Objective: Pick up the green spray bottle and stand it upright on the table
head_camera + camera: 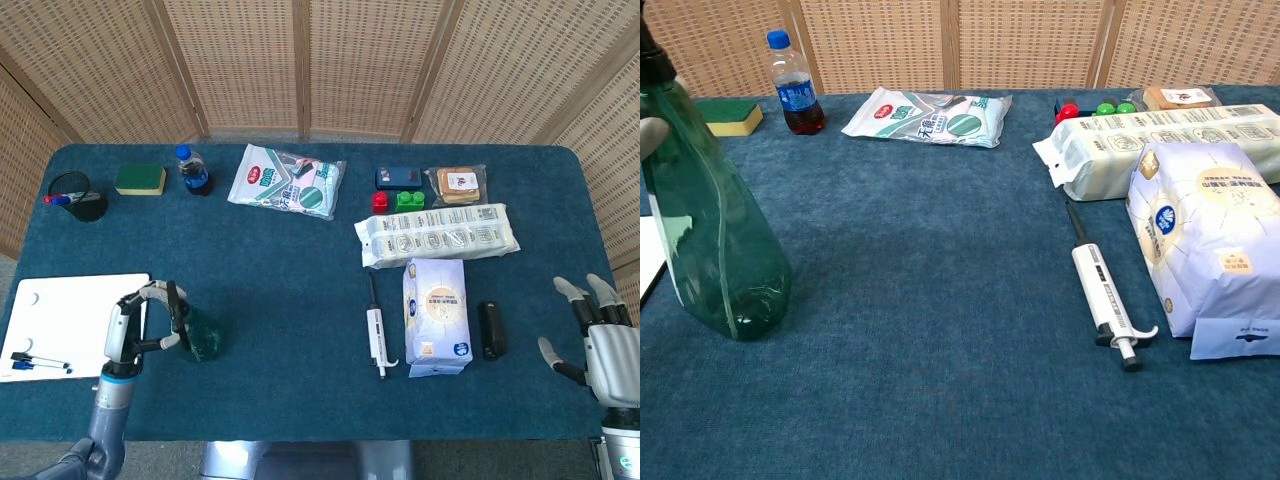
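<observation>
The green spray bottle (712, 225), translucent plastic and cone-shaped with a black nozzle, is held tilted by the left hand at about 8 o'clock. The left hand (140, 318) wraps its neck. The right hand (592, 335) hovers at 4 o'clock, fingers spread, holding nothing.

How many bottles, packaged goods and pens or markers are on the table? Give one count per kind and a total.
Bottles: 2 (green spray bottle, small cola bottle)
Packaged goods: 4 (wipes, long pack, white bag, snack pack)
Pens or markers: at least 3, on the whiteboard and in the black pen cup
Total: at least 9
</observation>
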Tool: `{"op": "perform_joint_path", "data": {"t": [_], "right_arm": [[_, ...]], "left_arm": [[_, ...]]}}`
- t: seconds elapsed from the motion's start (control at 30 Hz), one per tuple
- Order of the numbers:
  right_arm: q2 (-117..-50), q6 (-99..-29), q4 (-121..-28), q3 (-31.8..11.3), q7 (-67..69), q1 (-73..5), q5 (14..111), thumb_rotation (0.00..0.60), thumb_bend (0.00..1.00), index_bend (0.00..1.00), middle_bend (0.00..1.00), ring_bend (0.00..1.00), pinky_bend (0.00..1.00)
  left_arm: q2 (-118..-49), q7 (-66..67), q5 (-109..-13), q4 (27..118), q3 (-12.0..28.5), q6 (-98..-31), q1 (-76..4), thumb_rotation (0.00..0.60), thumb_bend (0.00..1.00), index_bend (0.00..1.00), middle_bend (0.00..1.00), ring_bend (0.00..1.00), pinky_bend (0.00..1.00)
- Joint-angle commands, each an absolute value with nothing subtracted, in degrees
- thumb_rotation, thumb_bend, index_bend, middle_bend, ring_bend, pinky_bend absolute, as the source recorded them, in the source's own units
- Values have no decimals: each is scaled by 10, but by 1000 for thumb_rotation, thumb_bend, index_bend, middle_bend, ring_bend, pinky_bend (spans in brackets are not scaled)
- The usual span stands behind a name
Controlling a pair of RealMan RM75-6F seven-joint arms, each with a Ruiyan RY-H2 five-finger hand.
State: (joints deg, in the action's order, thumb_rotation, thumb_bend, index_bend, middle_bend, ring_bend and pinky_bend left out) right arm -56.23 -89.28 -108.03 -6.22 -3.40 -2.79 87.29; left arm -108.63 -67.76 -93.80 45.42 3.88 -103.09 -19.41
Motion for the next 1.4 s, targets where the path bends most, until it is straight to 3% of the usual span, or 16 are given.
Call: {"op": "perform_joint_path", "data": {"t": [0.03, 0.53, 0.87, 1.4], "right_arm": [[-562, -893, -1081, -62, -34, -29, 874, 600, 349, 135, 258, 57, 135], [-561, -894, -1081, -60, -31, -28, 875, 600, 349, 134, 258, 57, 135], [-560, -895, -1081, -60, -27, -28, 877, 600, 349, 133, 258, 57, 135], [-560, -896, -1081, -59, -24, -28, 880, 600, 349, 133, 260, 57, 135]], "left_arm": [[-1082, -682, -935, 458, 36, -1031, -189, 600, 324, 498, 472, 435, 658], [-1076, -670, -939, 471, 34, -1041, -178, 600, 323, 455, 443, 408, 654], [-1068, -661, -941, 476, 33, -1047, -172, 598, 311, 412, 411, 378, 584], [-1056, -654, -945, 490, 31, -1056, -162, 477, 286, 376, 373, 345, 612]]}}
